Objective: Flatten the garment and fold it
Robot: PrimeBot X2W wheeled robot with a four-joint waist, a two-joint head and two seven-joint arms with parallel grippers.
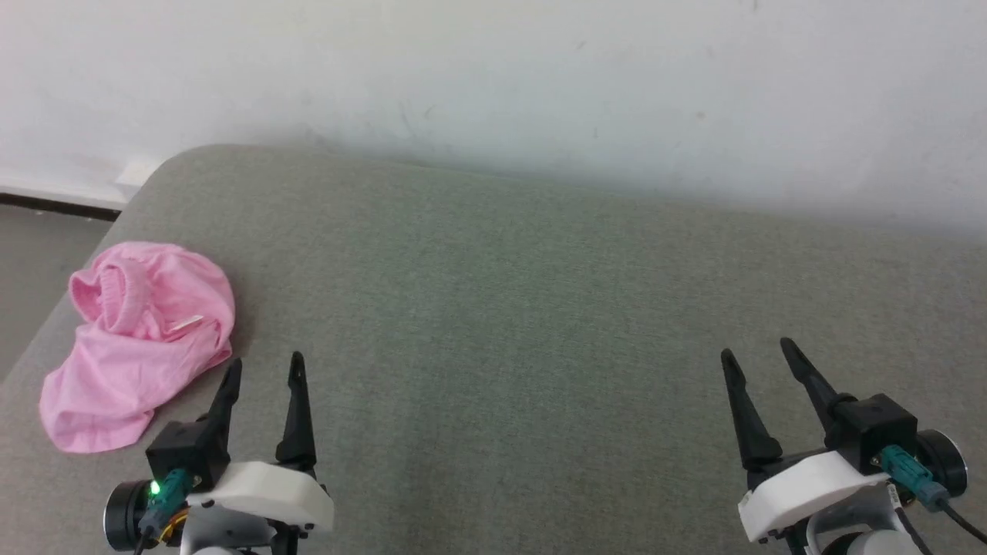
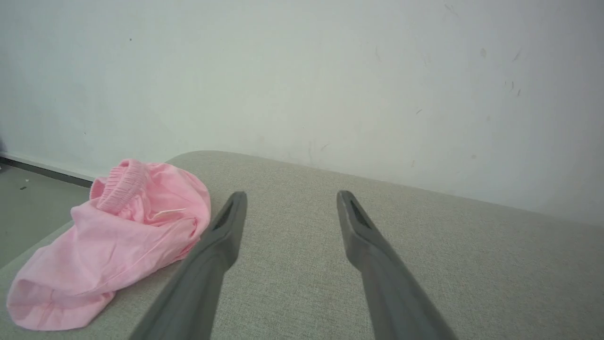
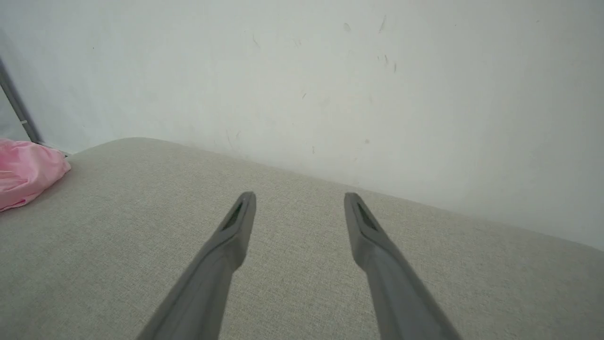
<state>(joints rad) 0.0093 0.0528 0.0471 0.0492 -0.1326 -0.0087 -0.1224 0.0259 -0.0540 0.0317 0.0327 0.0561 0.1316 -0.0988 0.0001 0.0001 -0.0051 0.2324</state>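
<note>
Head view, far left: the garment in a crumpled pink heap on the grey fabric surface, close to that surface's left edge, gathered waistband uppermost and toward the wall, small white label showing just below it, one loose end trailing toward the near edge. Not flattened, not folded. Just right of the heap, the left gripper, both dark fingers spread wide, nothing between them, its left fingertip right beside the cloth's edge, touching or not unclear. Well apart at lower right, the right gripper, likewise spread wide and empty, above bare grey fabric. Left wrist view: the garment to the left of the splayed fingers, waistband on top, cloth's rim partly behind the left finger. Right wrist view: a pink corner of the garment at the far left edge, well apart from the open fingers, bare fabric between
</note>
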